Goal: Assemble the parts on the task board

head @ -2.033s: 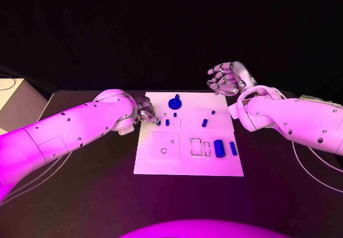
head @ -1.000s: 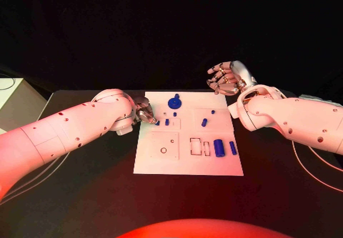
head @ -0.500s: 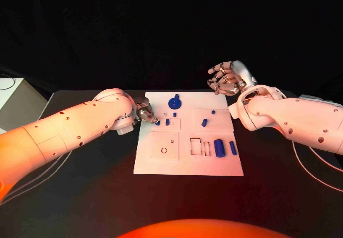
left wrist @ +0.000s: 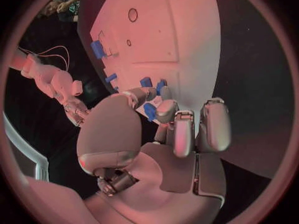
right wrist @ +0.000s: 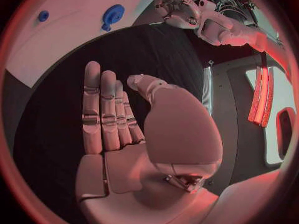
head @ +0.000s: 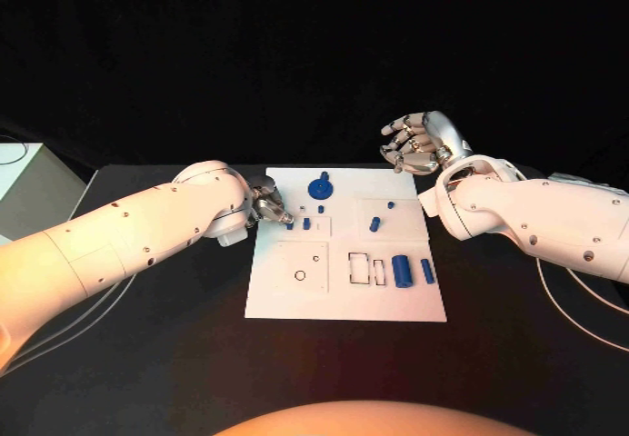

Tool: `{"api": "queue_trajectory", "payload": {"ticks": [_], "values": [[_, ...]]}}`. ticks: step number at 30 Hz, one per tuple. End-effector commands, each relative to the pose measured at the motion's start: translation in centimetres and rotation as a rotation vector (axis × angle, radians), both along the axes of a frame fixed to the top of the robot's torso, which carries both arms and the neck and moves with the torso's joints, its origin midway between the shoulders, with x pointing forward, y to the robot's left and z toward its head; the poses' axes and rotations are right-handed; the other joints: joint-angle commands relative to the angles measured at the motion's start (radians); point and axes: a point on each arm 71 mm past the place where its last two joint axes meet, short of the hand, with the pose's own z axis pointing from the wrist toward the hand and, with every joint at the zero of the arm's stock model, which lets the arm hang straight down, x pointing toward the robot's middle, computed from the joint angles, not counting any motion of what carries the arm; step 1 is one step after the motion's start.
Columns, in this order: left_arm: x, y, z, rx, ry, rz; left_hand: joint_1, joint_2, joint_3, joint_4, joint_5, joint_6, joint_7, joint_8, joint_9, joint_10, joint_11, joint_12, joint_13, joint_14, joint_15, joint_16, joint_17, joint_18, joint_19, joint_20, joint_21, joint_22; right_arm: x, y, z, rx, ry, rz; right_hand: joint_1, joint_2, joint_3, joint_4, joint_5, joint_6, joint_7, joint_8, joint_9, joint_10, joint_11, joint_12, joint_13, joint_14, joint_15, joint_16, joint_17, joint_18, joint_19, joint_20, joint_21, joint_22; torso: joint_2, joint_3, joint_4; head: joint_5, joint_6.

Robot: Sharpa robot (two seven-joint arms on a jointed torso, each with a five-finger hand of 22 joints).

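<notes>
Head view: left hand [head: 269,207] at the task board's [head: 344,304] far-left edge, above the worktop [head: 157,345]. Right hand [head: 417,143] hovers beyond the far-right corner. Blue parts counted on the board: eight, incl. one round part [head: 321,189].

Left wrist view: left hand holds its fingertips just above a small blue part [left wrist: 150,111], over the board edge. Advice: align over the part, lower slowly.

Right wrist view: right hand fingers extended, holding nothing.
</notes>
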Motion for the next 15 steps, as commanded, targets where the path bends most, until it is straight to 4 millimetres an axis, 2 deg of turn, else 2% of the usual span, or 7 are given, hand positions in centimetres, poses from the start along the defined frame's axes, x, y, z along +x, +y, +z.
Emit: {"api": "queue_trajectory", "payload": {"ticks": [1,15], "values": [[-0.25,-0.46,-0.32,-0.021,0.015,-0.012,-0.009,0.000,0.068,-0.075,-0.002,0.001,-0.005,-0.005,-0.002,0.007,-0.003,0.003,-0.001,0.106,-0.007,0.003,0.263,-0.009,0.007,-0.002,0.006,0.000,-0.03,0.07,0.05,-0.001,-0.004,0.006,-0.006,0.006,-0.004,0.001,0.005,0.001,0.006,0.004,-0.001,0.005,-0.002,0.004,-0.001,0.007,0.002,-0.004,0.001,0.009,0.007,-0.003,-0.007,-0.001,0.000,-0.0007,0.0007,0.000,-0.001],[-0.31,-0.44,-0.43,-0.013,0.031,-0.016,-0.007,-0.005,0.058,-0.074,-0.003,0.002,-0.007,-0.010,-0.003,0.004,-0.005,-0.001,-0.004,0.105,-0.009,0.002,0.261,-0.008,0.006,-0.004,0.004,-0.003,-0.03,0.10,0.05,-0.001,-0.004,0.007,-0.007,0.007,-0.004,0.002,0.006,0.001,0.006,0.004,-0.003,0.004,-0.002,0.005,-0.004,0.009,0.002,-0.008,0.005,0.009,0.008,-0.002,-0.009,-0.004,0.000,-0.0004,0.0003,0.000,-0.001]]}}
